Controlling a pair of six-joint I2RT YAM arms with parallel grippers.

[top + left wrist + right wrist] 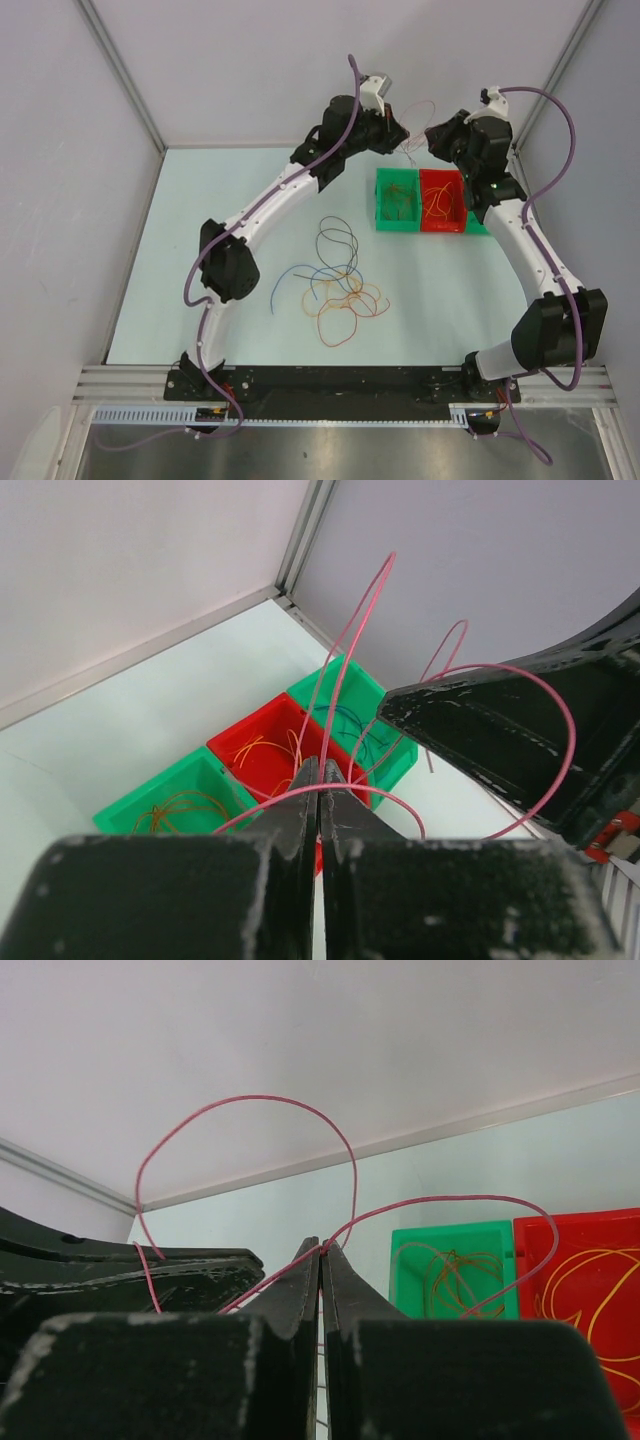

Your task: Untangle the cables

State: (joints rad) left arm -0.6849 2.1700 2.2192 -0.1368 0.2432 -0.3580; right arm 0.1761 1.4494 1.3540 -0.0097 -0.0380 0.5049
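Note:
A tangle of thin cables (pixel 335 280) in orange, blue, red and dark brown lies on the table's middle. Both grippers are raised at the back, close together above the bins. My left gripper (pixel 395 135) is shut on a pink-red cable (pixel 345 660), which loops up from its tips (pixel 321 770). My right gripper (pixel 437 137) is shut on the same pink-red cable (pixel 300 1105) at its tips (pixel 321 1248). The cable (pixel 420 108) arcs between the two grippers.
A green bin (pixel 397 200) holds brown-orange wires, a red bin (pixel 442 200) holds orange wires, and another green bin (pixel 365 705) holds blue ones. White walls and a metal frame close the back and sides.

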